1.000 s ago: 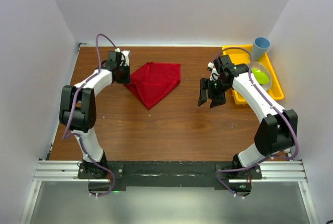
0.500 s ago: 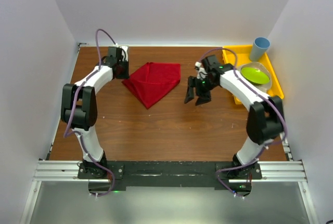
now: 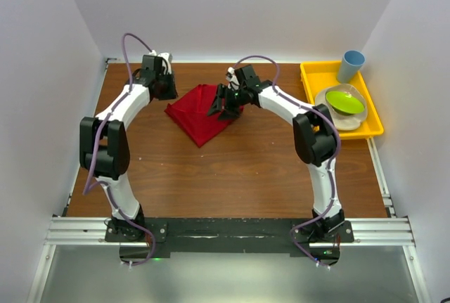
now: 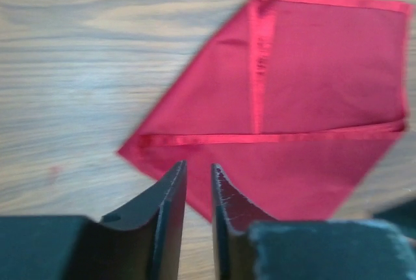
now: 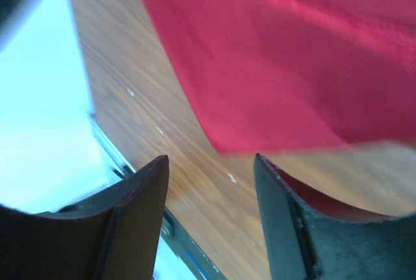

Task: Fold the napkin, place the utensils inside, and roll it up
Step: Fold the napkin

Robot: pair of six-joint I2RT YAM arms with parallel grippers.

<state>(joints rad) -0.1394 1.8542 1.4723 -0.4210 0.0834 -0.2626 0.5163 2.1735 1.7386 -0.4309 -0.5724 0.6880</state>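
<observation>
**Top external view: red napkin (image 3: 193, 126) near the far edge of the table (image 3: 232, 169)**

The napkin lay flat and folded, a bit left of the middle of the table. One pointy corner aimed at the near edge.

The left fingers (image 4: 170, 195) hung over the napkin's left edge. They had only a thin gap between them, and nothing was in it.

The right fingers (image 5: 140, 195) hung over the napkin's right side. They were spread wide and held nothing.

A yellow tray (image 3: 308, 78) sat at the far right corner of the table. A green bowl (image 3: 344, 100) was in it, and a blue cup (image 3: 351, 64) stood at its far end.
</observation>
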